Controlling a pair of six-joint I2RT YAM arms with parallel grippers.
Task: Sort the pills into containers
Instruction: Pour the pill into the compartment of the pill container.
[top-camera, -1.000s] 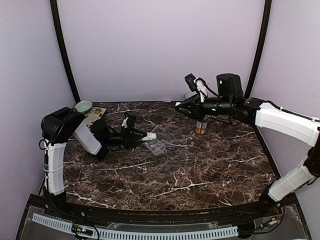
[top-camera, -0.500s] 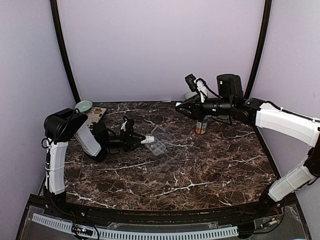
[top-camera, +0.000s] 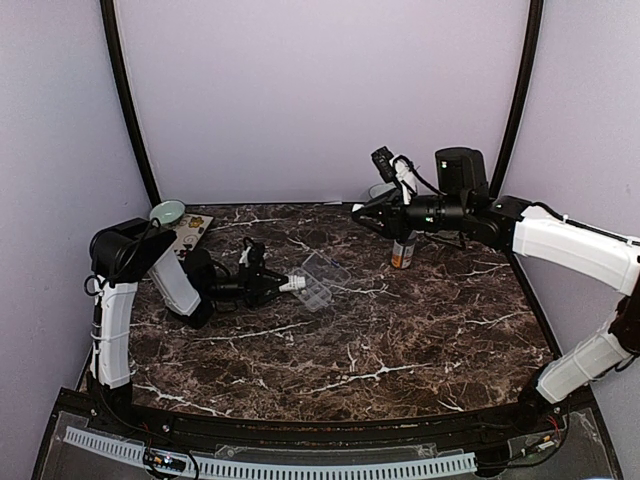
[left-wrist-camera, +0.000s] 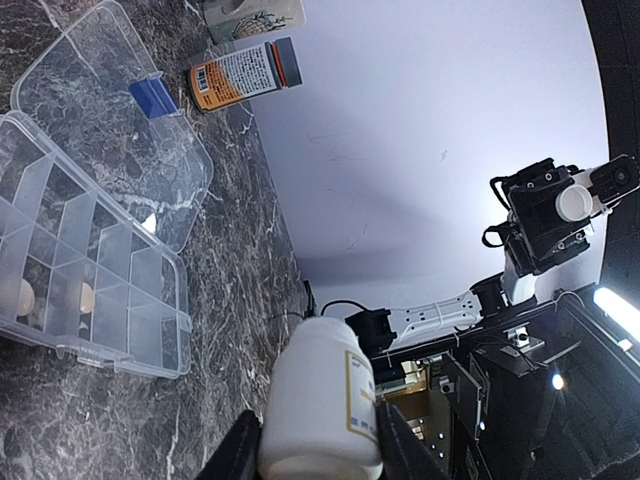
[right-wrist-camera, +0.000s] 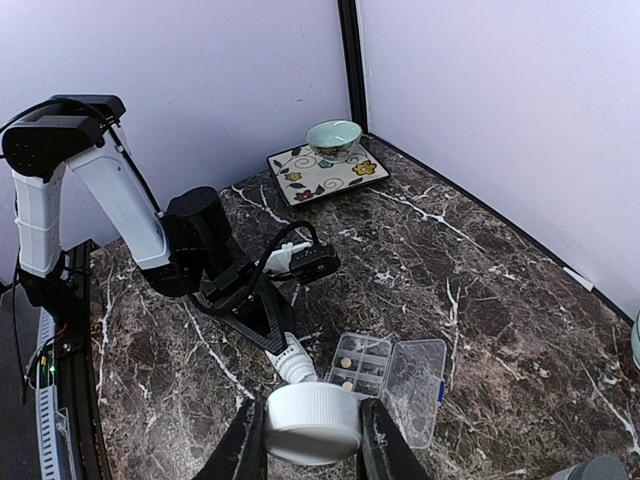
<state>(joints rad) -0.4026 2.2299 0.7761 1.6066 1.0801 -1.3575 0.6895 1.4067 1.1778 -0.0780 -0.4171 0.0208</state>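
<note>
The clear organiser box (top-camera: 318, 283) lies open on the marble, its lid (left-wrist-camera: 110, 130) flat beside its containers (left-wrist-camera: 90, 290). Two pale pills (left-wrist-camera: 86, 296) (right-wrist-camera: 346, 362) sit in separate compartments. My left gripper (top-camera: 272, 285) (left-wrist-camera: 318, 440) is shut on a white bottle (left-wrist-camera: 320, 400) (right-wrist-camera: 292, 362), held nearly level with its mouth toward the box's near edge. At the back right my right gripper (top-camera: 362, 213) (right-wrist-camera: 312, 430) hangs high above the table, shut on the bottle's white ribbed cap (right-wrist-camera: 312, 422).
An amber bottle (top-camera: 403, 250) (left-wrist-camera: 243, 72) with a grey cap stands below the right arm. A pale cup (top-camera: 380, 190) is behind it. A flowered plate (right-wrist-camera: 325, 170) and green bowl (right-wrist-camera: 333, 135) sit in the back left corner.
The left gripper has shifted slightly down and toward me with the white bottle. The right arm has held still.
</note>
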